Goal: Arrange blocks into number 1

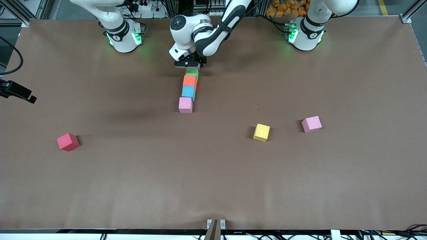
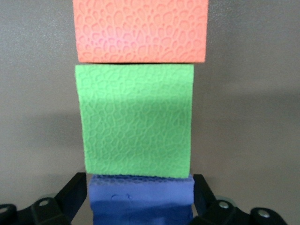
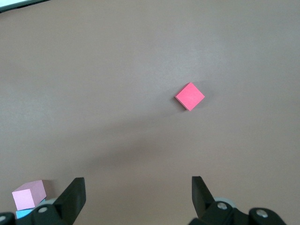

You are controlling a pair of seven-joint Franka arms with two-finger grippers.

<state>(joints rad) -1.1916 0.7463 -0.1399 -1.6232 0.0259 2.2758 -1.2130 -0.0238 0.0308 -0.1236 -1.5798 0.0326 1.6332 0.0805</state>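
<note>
A line of blocks runs down the middle of the table. From nearest the front camera it goes pink (image 1: pixel 185 104), light blue (image 1: pixel 188 91), orange (image 1: pixel 190 81), green (image 1: pixel 192 72). The purple block (image 2: pixel 140 199) lies against the green one (image 2: pixel 137 122), at the end toward the robots' bases, and the left hand hides most of it in the front view. My left gripper (image 1: pixel 190 65) is low over that end, open, with its fingers on either side of the purple block. My right gripper (image 3: pixel 138 197) hangs open and empty high above the table.
A second pink cube (image 1: pixel 312 124) and a yellow cube (image 1: pixel 261 132) lie loose toward the left arm's end of the table. A red cube (image 1: pixel 67 142) sits toward the right arm's end. My black right gripper (image 1: pixel 18 91) juts in at that end's edge.
</note>
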